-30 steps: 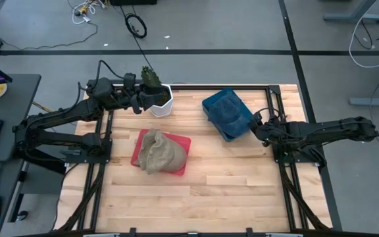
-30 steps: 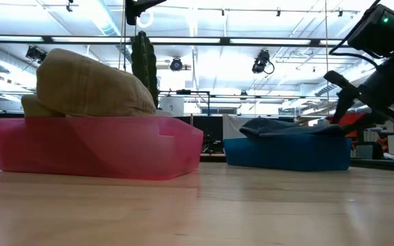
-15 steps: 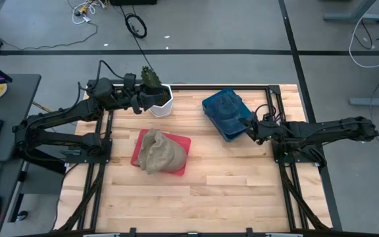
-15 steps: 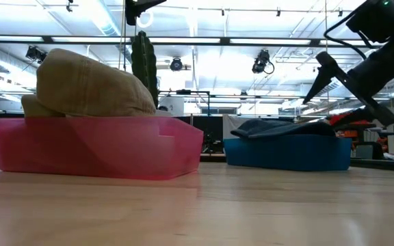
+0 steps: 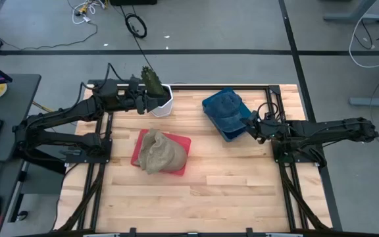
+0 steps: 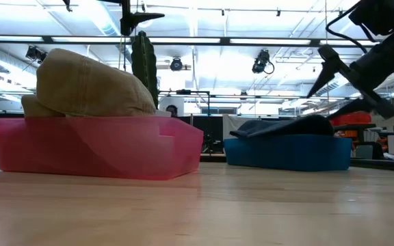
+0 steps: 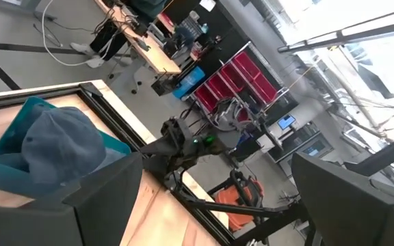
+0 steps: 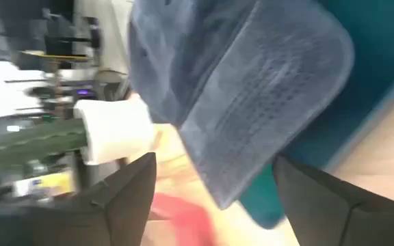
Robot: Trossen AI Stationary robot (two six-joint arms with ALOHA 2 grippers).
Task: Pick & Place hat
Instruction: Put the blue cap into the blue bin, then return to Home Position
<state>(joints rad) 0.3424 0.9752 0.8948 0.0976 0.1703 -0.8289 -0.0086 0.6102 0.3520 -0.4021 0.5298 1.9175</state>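
I judge both placements done: blue hat (image 5: pixel 226 110) rests in the blue bin (image 5: pixel 237 131) far right, tan hat (image 5: pixel 158 151) in the red bin (image 5: pixel 184 143). Right gripper (image 5: pixel 251 125) fingers spread, empty; left gripper (image 5: pixel 147 103) spread near the plant (image 5: pixel 152 81).

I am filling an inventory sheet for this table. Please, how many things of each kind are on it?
Hats: 2, a tan hat and a blue hat
Bins: 2, a red bin and a blue bin
Potted cactus: 1
Total: 5
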